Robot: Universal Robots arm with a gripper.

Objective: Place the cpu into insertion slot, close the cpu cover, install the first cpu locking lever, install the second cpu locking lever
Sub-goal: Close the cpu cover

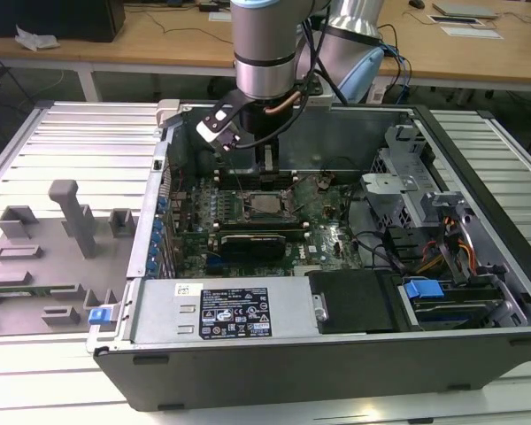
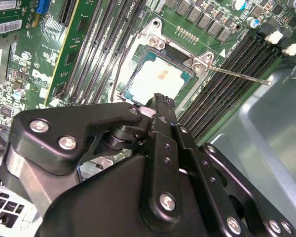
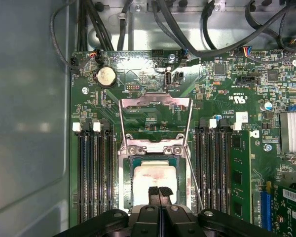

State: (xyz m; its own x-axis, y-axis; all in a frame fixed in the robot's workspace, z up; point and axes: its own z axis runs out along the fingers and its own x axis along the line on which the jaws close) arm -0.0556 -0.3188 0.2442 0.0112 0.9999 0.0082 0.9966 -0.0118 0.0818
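- A printed label (image 1: 237, 312) is borne on a metal box (image 1: 159, 317) inside the open computer case (image 1: 336, 372).
- The cpu (image 3: 153, 174) is seated in the insertion slot (image 3: 124, 183); the cpu cover (image 3: 155, 102) is swung open.
- The gripper (image 3: 160, 191) is held just over the cpu, its fingers pressed together on nothing.

Silver cpu (image 3: 157, 178) (pale-topped), green board (image 3: 237, 163).

Silver cpu (image 3: 155, 177) sits in the insertion slot (image 3: 150, 148) — cpu cover (image 3: 155, 100) open.
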